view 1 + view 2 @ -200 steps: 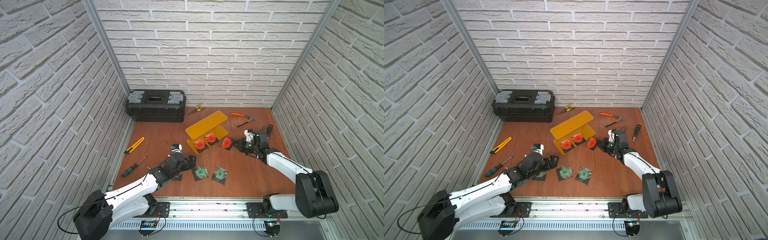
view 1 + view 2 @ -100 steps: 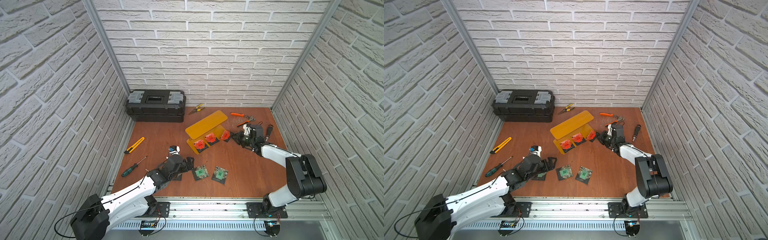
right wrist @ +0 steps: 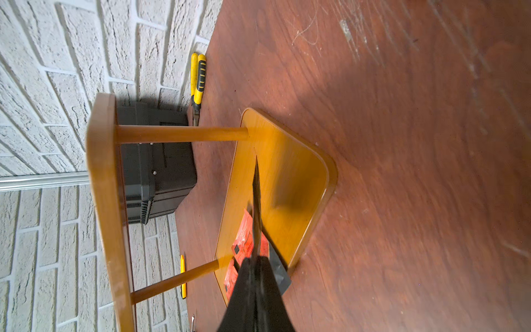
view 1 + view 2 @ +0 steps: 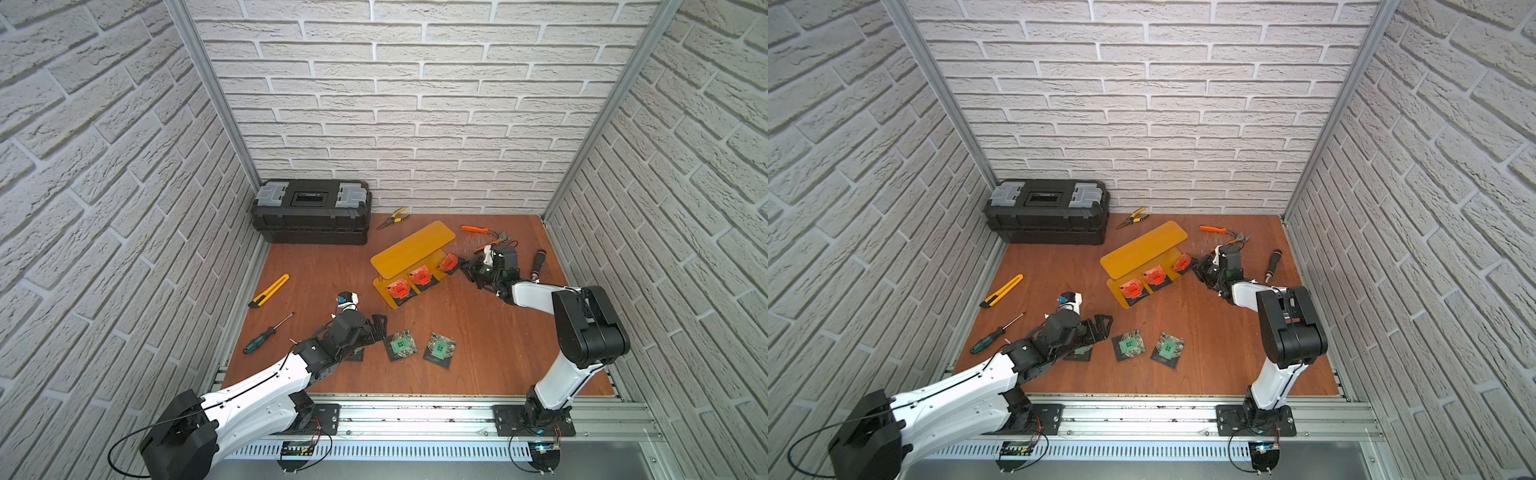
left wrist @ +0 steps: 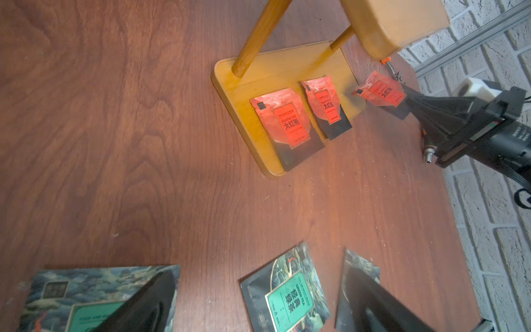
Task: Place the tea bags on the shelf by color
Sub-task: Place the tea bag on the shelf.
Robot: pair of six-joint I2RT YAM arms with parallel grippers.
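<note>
The amber shelf [image 4: 411,249] stands at the back middle of the table. Two red tea bags [image 4: 399,289] [image 4: 422,276] lie on its lower plate [image 5: 244,74]. My right gripper [image 4: 462,266] is shut on a third red tea bag [image 4: 449,262] at the right end of that plate, and this bag shows edge-on [image 3: 255,201] in the right wrist view. Two green tea bags [image 4: 401,345] [image 4: 439,349] lie flat near the front. My left gripper [image 4: 379,328] is open, low over the table beside them. Its arm partly covers a third green tea bag [image 5: 57,293].
A black toolbox [image 4: 311,212] sits at the back left, with yellow pliers [image 4: 392,217] beside it. Orange cutters [image 4: 482,232] and a black-handled driver [image 4: 538,262] lie behind the right arm. A yellow knife [image 4: 269,290] and a green screwdriver [image 4: 266,334] lie at the left.
The right gripper has carried the red tea bag back and slightly left, up to the shelf's right end. The left arm has hardly moved.
</note>
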